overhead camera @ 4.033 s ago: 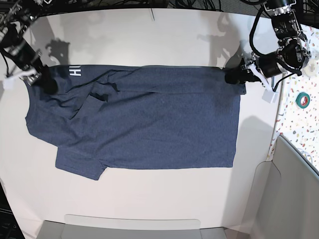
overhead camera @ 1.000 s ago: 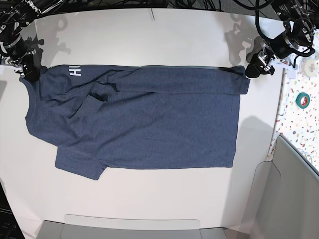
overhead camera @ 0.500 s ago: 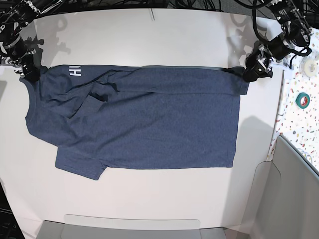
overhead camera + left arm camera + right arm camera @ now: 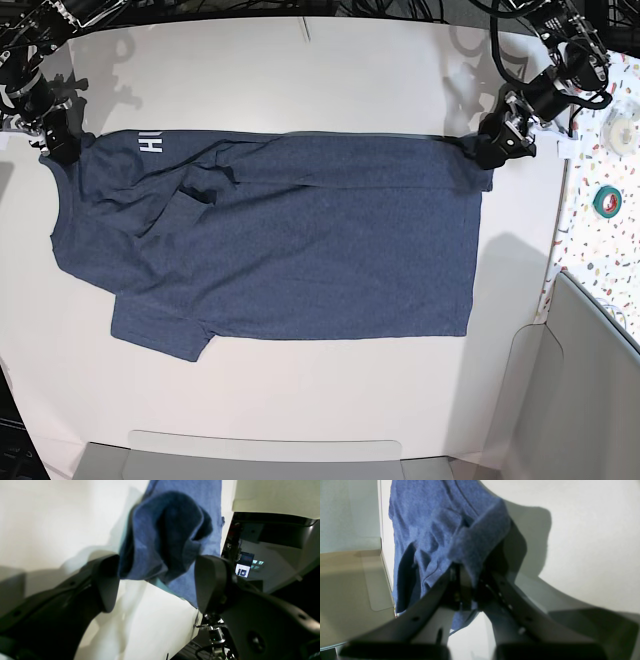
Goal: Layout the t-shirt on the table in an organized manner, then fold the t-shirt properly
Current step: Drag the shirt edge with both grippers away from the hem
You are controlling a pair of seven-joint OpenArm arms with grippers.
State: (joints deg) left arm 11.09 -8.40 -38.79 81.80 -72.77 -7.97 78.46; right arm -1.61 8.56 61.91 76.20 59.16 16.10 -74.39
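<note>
Heathered cloth t-shirt (image 4: 290, 240); matt table (image 4: 300, 80)

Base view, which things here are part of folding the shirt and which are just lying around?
Part of the job:
- t-shirt
- table
- left gripper, open around the shirt's corner
- right gripper, shut on the opposite corner

Just lying about:
- green tape roll on the speckled surface

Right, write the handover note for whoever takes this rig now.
Left gripper: open, fingers either side of a bunched t-shirt corner, not clamped.
Right gripper: shut on the t-shirt at the opposite end.
T-shirt lies mostly flat on the table, far long edge folded over, lettering showing near the right gripper.
Done: rough layout. Left: close the left gripper, smooth, finish folding.
</note>
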